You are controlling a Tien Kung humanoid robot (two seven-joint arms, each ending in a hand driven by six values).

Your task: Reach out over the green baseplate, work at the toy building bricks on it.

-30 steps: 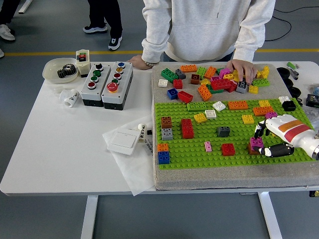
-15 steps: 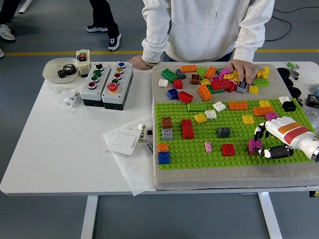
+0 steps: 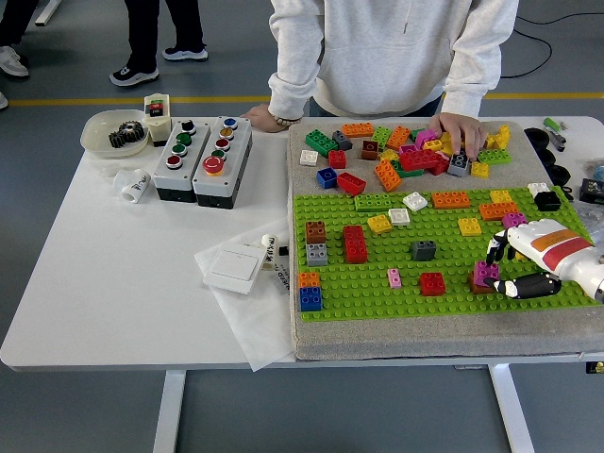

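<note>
The green baseplate (image 3: 377, 255) lies on a grey mat and carries several scattered bricks. My right hand (image 3: 500, 269) reaches in from the right edge, low over the plate's right front part. Its fingers (image 3: 493, 249) and thumb (image 3: 521, 286) are curled round a magenta brick (image 3: 486, 273), which sits on a brown brick on the plate. A red brick (image 3: 433, 282) and a small pink brick (image 3: 394, 276) stand to its left, and a dark grey brick (image 3: 423, 249) sits further in. My left arm is out of view.
A person stands at the far side, with one hand (image 3: 460, 130) on the pile of loose bricks (image 3: 406, 151) behind the plate and the other (image 3: 267, 117) on the table edge. Two button boxes (image 3: 201, 159), a bowl of gears (image 3: 118, 133) and a white switch (image 3: 236, 267) lie to the left.
My right hand has shifted very slightly to the right around the magenta brick. The brick has shifted with it.
</note>
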